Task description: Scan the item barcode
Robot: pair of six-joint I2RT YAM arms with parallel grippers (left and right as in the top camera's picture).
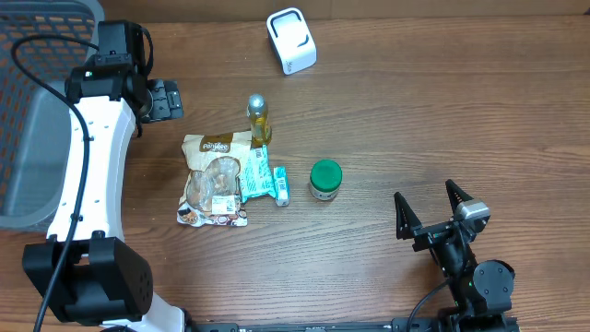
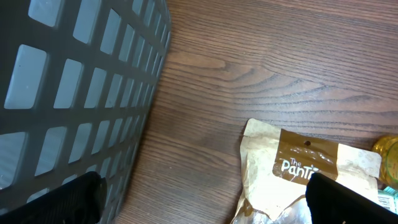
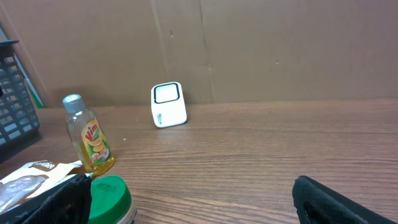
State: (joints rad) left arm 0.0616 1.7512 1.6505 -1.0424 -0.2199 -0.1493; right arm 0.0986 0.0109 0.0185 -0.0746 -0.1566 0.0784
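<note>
A white barcode scanner (image 1: 291,41) stands at the back of the table, also in the right wrist view (image 3: 168,104). The items lie mid-table: a brown snack bag (image 1: 215,180) (image 2: 298,174), a yellow liquid bottle (image 1: 259,120) (image 3: 91,140), a teal packet (image 1: 265,175) and a green-lidded jar (image 1: 324,180) (image 3: 107,198). My left gripper (image 1: 171,99) (image 2: 205,199) hovers open between the basket and the bag's top edge, holding nothing. My right gripper (image 1: 426,198) (image 3: 193,199) is open and empty at the front right, facing the jar and the scanner.
A grey plastic basket (image 1: 28,111) (image 2: 68,93) fills the far left, close beside the left gripper. A brown cardboard wall (image 3: 249,43) rises behind the scanner. Bare wooden tabletop (image 1: 442,101) lies between the items and the right gripper.
</note>
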